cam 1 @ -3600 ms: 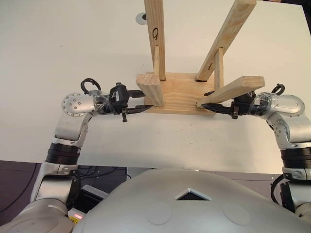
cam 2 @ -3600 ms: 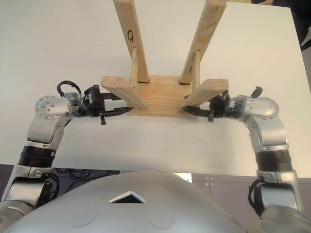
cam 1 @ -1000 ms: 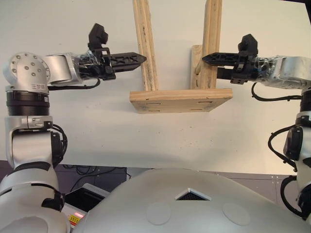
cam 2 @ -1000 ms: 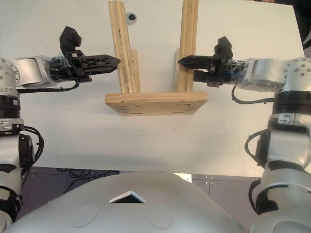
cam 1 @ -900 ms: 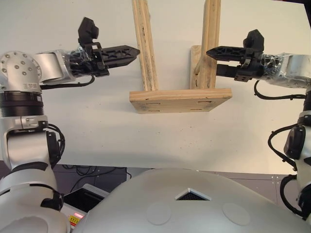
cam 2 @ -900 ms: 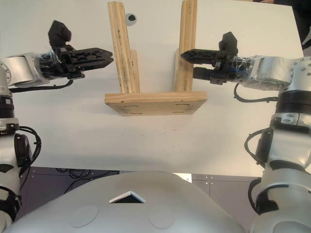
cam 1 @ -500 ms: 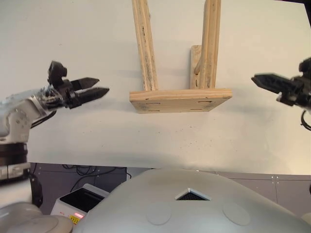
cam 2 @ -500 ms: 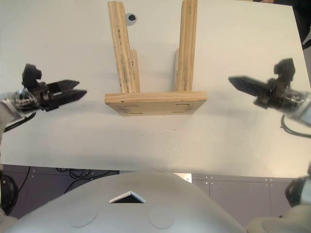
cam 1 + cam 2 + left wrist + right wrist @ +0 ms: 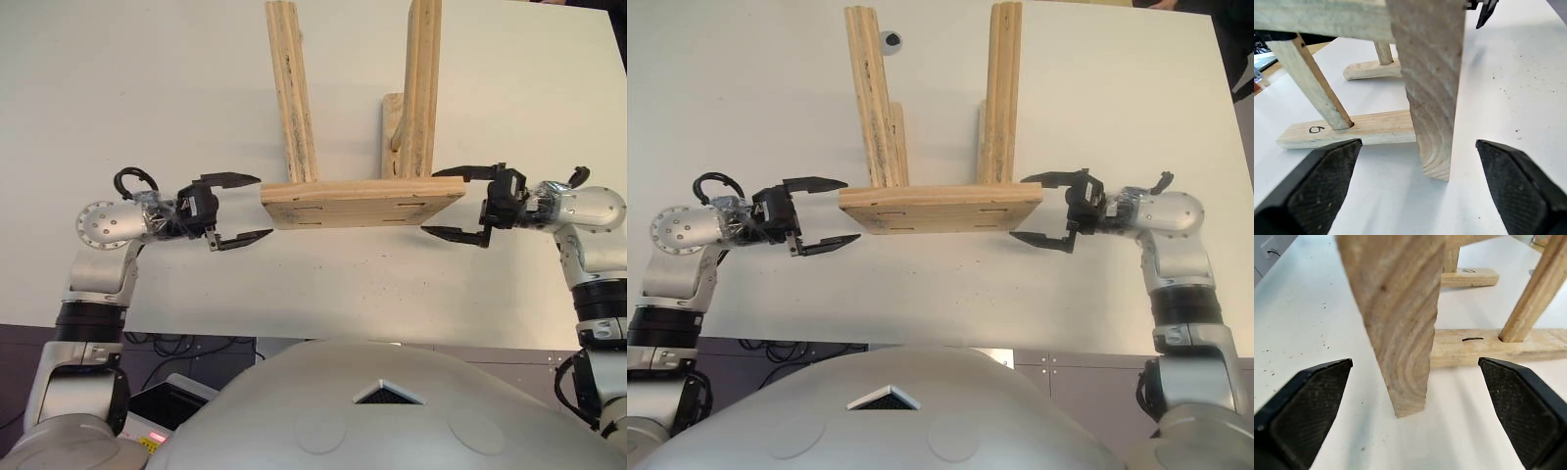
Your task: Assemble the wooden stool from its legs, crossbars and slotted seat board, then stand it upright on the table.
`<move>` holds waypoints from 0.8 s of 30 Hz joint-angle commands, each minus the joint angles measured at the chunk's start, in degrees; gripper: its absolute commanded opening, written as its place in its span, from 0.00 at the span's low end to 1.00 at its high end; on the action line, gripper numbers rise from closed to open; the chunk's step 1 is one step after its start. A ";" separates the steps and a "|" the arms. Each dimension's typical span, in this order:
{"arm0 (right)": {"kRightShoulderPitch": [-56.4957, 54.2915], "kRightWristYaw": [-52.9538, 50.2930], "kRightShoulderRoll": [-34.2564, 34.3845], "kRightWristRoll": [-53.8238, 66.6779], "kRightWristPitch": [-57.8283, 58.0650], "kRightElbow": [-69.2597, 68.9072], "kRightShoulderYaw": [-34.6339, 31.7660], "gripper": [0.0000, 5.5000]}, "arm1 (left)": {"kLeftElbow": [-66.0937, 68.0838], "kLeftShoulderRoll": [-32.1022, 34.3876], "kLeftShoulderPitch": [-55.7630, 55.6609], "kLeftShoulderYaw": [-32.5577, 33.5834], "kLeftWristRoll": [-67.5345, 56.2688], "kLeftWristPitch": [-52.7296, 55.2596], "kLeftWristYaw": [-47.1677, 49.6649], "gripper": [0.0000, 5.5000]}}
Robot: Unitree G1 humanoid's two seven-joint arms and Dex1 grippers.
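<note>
— Where is the stool?

— The pale wooden stool (image 9: 353, 147) lies on its side on the flat white table (image 9: 127, 88), right between my two hands. Its rectangular slotted seat board (image 9: 362, 202) stands on one long edge. The long square-cut legs (image 9: 291, 98) run away from both hands, two flat on the tabletop and two above them. So it is not upright.

— And your left hand?

— My left gripper (image 9: 265, 206) is spread wide at the board's left end. The end grain sits in the gap, with one black ribbed pad (image 9: 1322, 191) on the leg side and the other on the seat-face side. Neither pad touches the wood, and the hand holds nothing.

— The right?

— Much the same at the other end. My right gripper (image 9: 429, 204) is released too, its fingers (image 9: 1303, 416) straddling the board's right end with a gap on both sides and nothing gripped.

— Anything else close by?

— Just past my left fingers a thin wooden crossbar (image 9: 1310, 83) slants from the upper leg down into the leg lying on the table. Past my right fingers a second crossbar (image 9: 1533, 289) does likewise. Far beyond my left hand, beside a leg tip, there is a small dark round mark (image 9: 890, 37) on the table.
</note>
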 commanded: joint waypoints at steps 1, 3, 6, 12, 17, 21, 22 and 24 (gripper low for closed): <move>-2.13 1.30 2.06 -1.67 -2.48 2.37 1.07 0.87 | 1.91 -0.77 -2.24 -1.72 1.47 -1.36 -1.08 0.78; -2.46 1.75 2.42 -2.16 -3.13 3.31 1.07 0.87 | 2.12 -0.98 -2.64 -2.05 1.60 -1.53 -1.08 0.78; -3.06 1.77 2.92 -2.59 -3.48 4.09 1.02 0.87 | 2.36 -1.31 -3.27 -2.28 1.61 -1.45 -1.01 0.78; -3.79 2.21 2.87 -2.76 -3.18 4.79 0.71 0.87 | 2.14 -1.96 -3.19 -2.20 1.64 -1.26 -0.44 0.78; -3.65 2.30 2.92 -2.82 -3.07 4.64 0.68 0.87 | 2.02 -2.36 -3.04 -2.24 1.71 -1.11 0.15 0.78; -3.34 2.23 2.97 -2.75 -2.77 4.30 0.61 0.87 | 1.90 -2.45 -2.86 -2.41 1.69 -1.01 0.41 0.78; -3.27 2.27 2.97 -2.72 -2.73 4.22 0.63 0.87 | 1.92 -2.47 -2.88 -2.44 1.70 -1.03 0.42 0.78; -3.12 2.34 2.97 -2.70 -2.70 4.02 0.69 0.87 | 2.01 -2.52 -2.96 -2.50 1.74 -1.08 0.46 0.78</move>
